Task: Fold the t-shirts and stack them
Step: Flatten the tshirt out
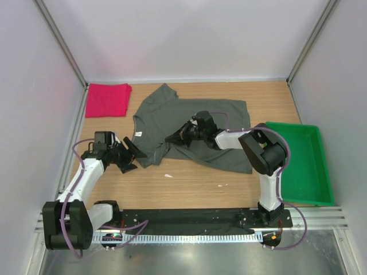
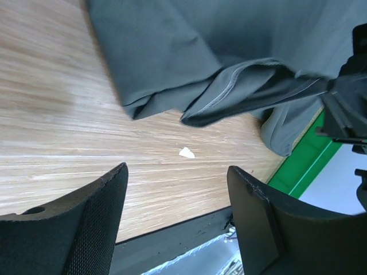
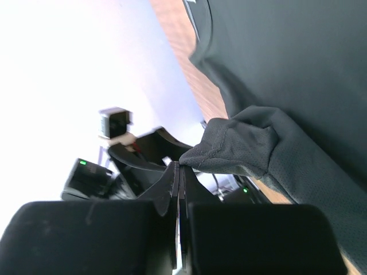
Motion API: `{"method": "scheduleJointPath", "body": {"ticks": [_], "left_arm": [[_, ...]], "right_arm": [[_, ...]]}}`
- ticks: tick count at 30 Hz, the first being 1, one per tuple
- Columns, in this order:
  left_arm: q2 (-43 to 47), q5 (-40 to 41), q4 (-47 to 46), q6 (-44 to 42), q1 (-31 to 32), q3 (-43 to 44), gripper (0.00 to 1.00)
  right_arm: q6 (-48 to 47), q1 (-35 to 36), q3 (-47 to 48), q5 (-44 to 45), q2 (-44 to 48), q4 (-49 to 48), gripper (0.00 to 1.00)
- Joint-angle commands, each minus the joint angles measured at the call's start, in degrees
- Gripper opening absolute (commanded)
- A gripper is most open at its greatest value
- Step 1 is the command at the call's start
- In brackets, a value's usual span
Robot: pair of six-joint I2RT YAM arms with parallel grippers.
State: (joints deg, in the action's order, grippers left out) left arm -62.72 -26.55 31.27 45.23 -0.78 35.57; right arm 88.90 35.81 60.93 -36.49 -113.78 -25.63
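The dark grey-olive t-shirt (image 1: 198,123) lies spread on the wooden table's middle. My right gripper (image 1: 175,137) is shut on a fold of its front edge and holds that fold a little above the table; in the right wrist view the cloth (image 3: 241,146) meets the closed tips of the right gripper (image 3: 180,167). My left gripper (image 1: 133,154) is open and empty, just left of the shirt's lower left corner. In the left wrist view the left gripper (image 2: 178,197) is over bare wood, with the lifted shirt (image 2: 172,51) beyond it. The pinkish-red t-shirt (image 1: 108,99) lies folded at the back left.
An empty green tray (image 1: 298,160) stands at the table's right side, and its edge shows in the left wrist view (image 2: 301,166). Small white scraps (image 1: 168,175) lie on the wood in front of the grey shirt. White walls enclose the table.
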Motion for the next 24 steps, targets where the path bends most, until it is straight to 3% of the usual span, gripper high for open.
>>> {"method": "scheduleJointPath", "body": {"ticks": [1, 5, 10, 14, 19, 24], "left_arm": [[0.85, -1.49, -4.19, 4.15, 0.77, -2.08, 0.71], [-0.91, -2.10, -9.18, 8.01, 3.23, -2.96, 0.70], [-5.48, -2.90, -15.43, 10.58, 8.32, -1.91, 0.60], [-9.26, 0.51, -16.32, 9.44, 12.55, 0.37, 0.57], [-12.86, 4.57, -16.41, 8.73, 15.19, 1.69, 0.42], [-16.46, 7.29, -17.29, 9.78, 16.60, 2.13, 0.42]], "right_arm": [[3.12, -1.27, 2.44, -2.18, -0.66, -5.49, 0.01], [1.54, -1.80, 2.53, -3.24, -1.27, -4.08, 0.01], [0.22, -2.24, 1.83, -3.76, -1.97, -3.38, 0.01], [-0.13, -2.68, 1.21, -4.29, -1.89, -3.29, 0.01], [-0.22, -3.12, 0.34, -4.47, -1.36, -3.90, 0.01], [-0.04, -3.47, -0.72, -4.64, -1.01, -4.61, 0.01]]}}
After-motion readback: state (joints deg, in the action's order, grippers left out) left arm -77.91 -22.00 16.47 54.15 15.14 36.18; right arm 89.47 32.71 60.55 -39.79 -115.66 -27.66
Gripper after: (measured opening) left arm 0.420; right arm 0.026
